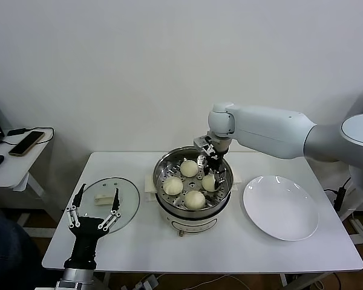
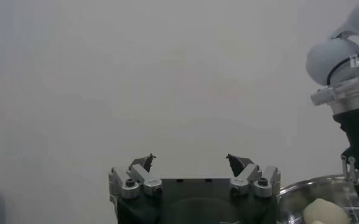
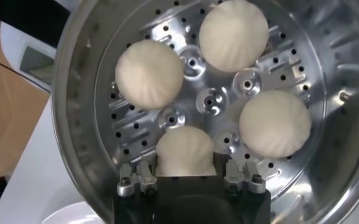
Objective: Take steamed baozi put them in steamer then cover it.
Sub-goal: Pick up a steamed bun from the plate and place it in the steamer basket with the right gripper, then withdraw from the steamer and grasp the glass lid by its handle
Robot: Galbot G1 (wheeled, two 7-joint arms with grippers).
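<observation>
The steamer (image 1: 164, 164) stands mid-table with all four steamed baozi on its perforated tray (image 3: 206, 100): back (image 1: 189, 168), left (image 1: 173, 185), front (image 1: 195, 199) and right (image 1: 209, 181). My right gripper (image 1: 209, 170) reaches down inside the pot, open, its fingers either side of the right baozi (image 3: 186, 152), which rests on the tray. The cover (image 1: 128, 202) lies flat on the table left of the steamer, its cream handle (image 1: 103, 198) up. My left gripper (image 1: 98, 190) is open and empty, held near the table's front left, in front of the cover.
A flat white plate (image 1: 281, 207) lies right of the steamer. A side table (image 1: 12, 166) with a phone (image 1: 25, 143) stands at far left. A white wall is behind. The left wrist view shows the steamer rim (image 2: 313, 187) and my right arm (image 2: 350, 73).
</observation>
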